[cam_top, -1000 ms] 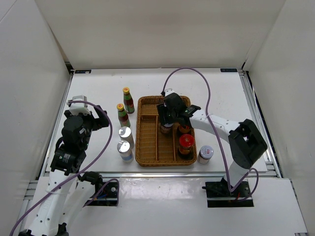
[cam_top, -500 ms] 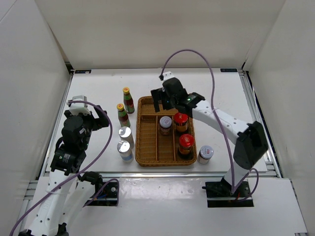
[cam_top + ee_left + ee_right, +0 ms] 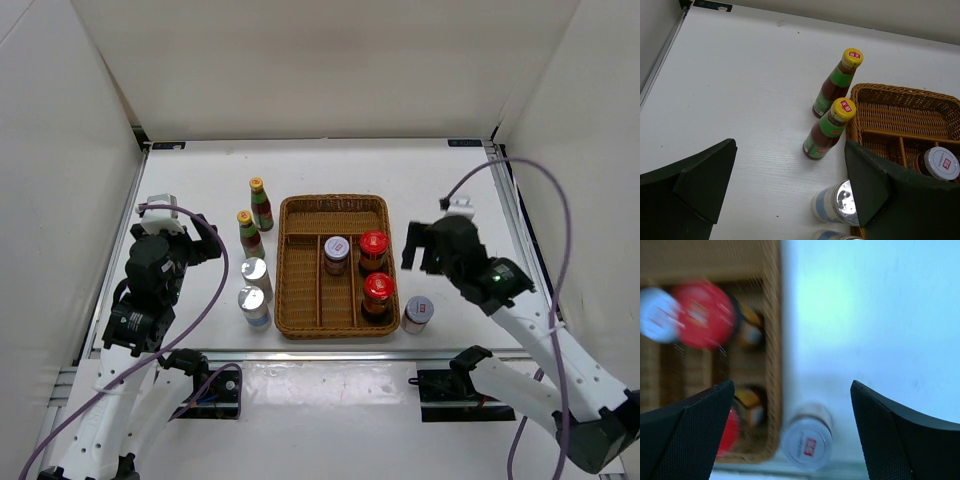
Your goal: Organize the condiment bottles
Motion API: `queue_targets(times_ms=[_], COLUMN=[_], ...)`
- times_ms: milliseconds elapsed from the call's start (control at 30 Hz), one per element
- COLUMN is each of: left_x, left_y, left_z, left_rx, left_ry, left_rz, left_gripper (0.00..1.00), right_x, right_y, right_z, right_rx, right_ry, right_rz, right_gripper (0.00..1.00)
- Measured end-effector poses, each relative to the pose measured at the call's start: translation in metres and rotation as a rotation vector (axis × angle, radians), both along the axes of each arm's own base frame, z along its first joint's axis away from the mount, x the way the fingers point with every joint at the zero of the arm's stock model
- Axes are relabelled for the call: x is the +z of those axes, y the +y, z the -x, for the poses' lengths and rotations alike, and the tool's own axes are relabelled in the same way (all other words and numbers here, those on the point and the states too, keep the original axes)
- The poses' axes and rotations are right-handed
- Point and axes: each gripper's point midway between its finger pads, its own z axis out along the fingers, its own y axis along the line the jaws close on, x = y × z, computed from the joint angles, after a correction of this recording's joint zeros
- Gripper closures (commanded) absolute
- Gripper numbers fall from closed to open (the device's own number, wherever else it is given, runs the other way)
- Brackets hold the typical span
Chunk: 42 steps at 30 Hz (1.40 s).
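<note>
Centre of the white table [image 3: 200, 170]: a woven brown wicker tray [image 3: 335, 199] with compartments, its long sides running 12 to 6 o'clock.
Left arm [image 3: 150, 280]: black and white, at the tray's 9 o'clock and well apart from it. The left gripper [image 3: 790, 145] is released, jaws spread wide, grasping nothing.
Right arm [image 3: 500, 285]: black and white, at the tray's 3 o'clock. The right gripper [image 3: 791, 382] is also released, jaws wide and empty, over the table beside the tray's right wall. Its wrist view is blurred.
Slim yellow-capped, green-necked bottles: two, upright on the table outside the tray at its 10 o'clock. The far bottle [image 3: 261, 203] and the near bottle [image 3: 250, 232] stand near each other.
Red-lidded dark jars: two, upright in the tray's right-hand column. The far red jar [image 3: 373, 243] stands at 12 o'clock of the near red jar [image 3: 377, 287].
Silver-lidded jars: the tray jar [image 3: 337, 249] is in the middle column, just at 9 o'clock of the far red jar. The outside jar [image 3: 418, 312] is on the table, just beside the tray's 4 o'clock corner.
Silver-topped white shakers: two, upright outside the tray at its 8 o'clock. The far shaker [image 3: 256, 272] and the near shaker [image 3: 255, 302] are close together.
</note>
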Motion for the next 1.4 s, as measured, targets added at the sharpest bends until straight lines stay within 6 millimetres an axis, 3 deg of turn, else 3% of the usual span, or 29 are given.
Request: queue_targets(times_ms=[100, 167, 200, 367, 633, 800, 967, 1200, 1400], left_x=[0.0, 0.0, 0.0, 0.0, 0.0, 0.0, 0.0, 0.0, 0.0], left_y=[0.0, 0.0, 0.001, 0.002, 0.002, 0.003, 0.003, 0.003, 0.003], left_z=[0.0, 0.0, 0.0, 0.0, 0.0, 0.0, 0.0, 0.0, 0.0], left_rx=[0.0, 0.002, 0.004, 0.009, 0.012, 0.014, 0.013, 0.014, 0.014], left_ry=[0.0, 0.0, 0.0, 0.0, 0.0, 0.0, 0.0, 0.0, 0.0], left_rz=[0.0, 0.0, -0.001, -0.002, -0.006, -0.008, -0.01, -0.011, -0.011], left_gripper=[0.01, 0.01, 0.01, 0.01, 0.01, 0.01, 0.01, 0.01, 0.01], right_x=[-0.08, -0.114, -0.12, -0.112, -0.118, -0.127, -0.134, -0.128, -0.122], right_y=[-0.012, -0.02, -0.023, -0.023, -0.012, -0.01, -0.011, -0.017, -0.029], right_z=[0.032, 0.057, 0.065, 0.066, 0.069, 0.078, 0.088, 0.094, 0.105], right_rx=[-0.014, -0.018, -0.021, -0.054, -0.053, -0.086, -0.118, -0.165, -0.209], right_ry=[0.221, 0.343, 0.37, 0.338, 0.399, 0.413, 0.443, 0.423, 0.411], right_rz=[0.047, 0.072, 0.072, 0.004, -0.047, -0.109, -0.142, -0.175, -0.173], right_gripper=[0.0, 0.0, 0.0, 0.01, 0.05, 0.19, 0.25, 0.52, 0.82])
